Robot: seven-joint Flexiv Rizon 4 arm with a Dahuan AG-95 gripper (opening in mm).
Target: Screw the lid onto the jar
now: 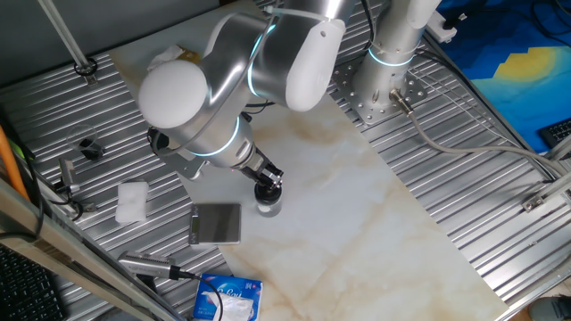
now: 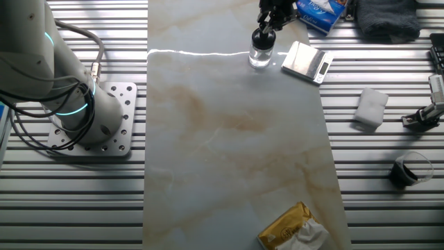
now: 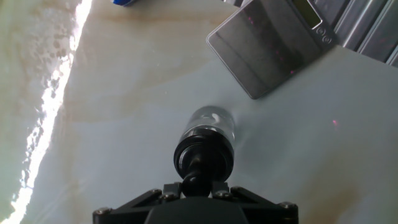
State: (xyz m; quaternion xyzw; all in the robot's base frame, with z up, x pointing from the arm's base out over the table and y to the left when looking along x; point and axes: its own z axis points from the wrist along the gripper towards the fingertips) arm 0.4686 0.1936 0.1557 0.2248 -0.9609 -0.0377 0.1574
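We take the small clear glass cylindrical jar [image 1: 268, 206] as our landmark: it stands upright on the pale marbled bench [image 1: 357, 223], just beside the grey square metal plate [image 1: 217, 223] with the small display, which looks like a scale. The small round black lid [image 3: 203, 155] with the knobbed top sits right over the mouth of the jar, and in the hand view our gripper [image 3: 196, 185] is clenched on the knob of that lid, with the fingers closed around the stem. From the other fixed view the lid appears to rest on the jar's rim, though we cannot tell whether the threads have caught. We judge that we are in the turning step. To do it well, we keep the lid level and centred over the jar, press down only lightly, and rotate about the jar's own axis so the thread starts clean instead of crossing. Since nothing holds the jar, it may spin or slide toward the plate, so we turn slowly and watch for the glass twisting with the lid. The white folded cloth [image 1: 132, 201] lies well apart from the jar, beyond the plate.
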